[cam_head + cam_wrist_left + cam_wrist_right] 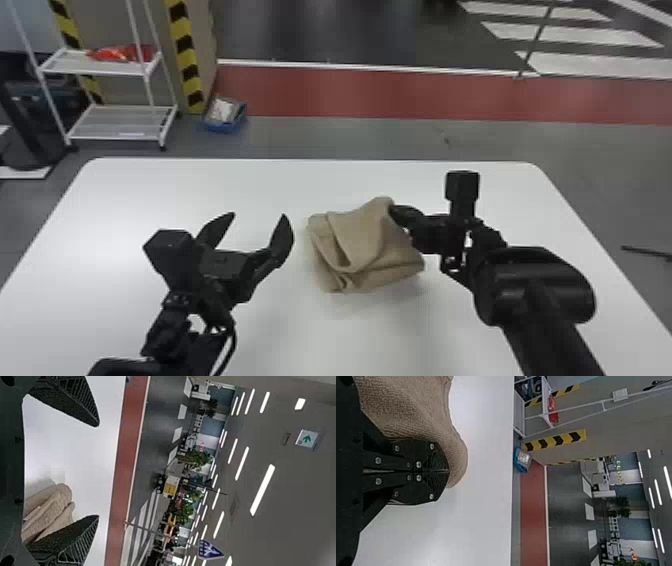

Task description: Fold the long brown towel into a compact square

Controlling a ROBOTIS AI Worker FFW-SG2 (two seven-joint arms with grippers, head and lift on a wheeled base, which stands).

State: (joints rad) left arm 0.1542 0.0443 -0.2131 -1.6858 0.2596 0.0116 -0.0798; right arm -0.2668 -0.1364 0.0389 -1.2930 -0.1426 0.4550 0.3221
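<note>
Though agape, left end effector forward.

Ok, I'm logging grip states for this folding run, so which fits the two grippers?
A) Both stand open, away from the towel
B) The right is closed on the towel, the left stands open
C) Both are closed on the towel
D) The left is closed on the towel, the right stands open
B: the right gripper has its fingers together on the towel, while the left gripper has its fingers spread wide beside it.
</note>
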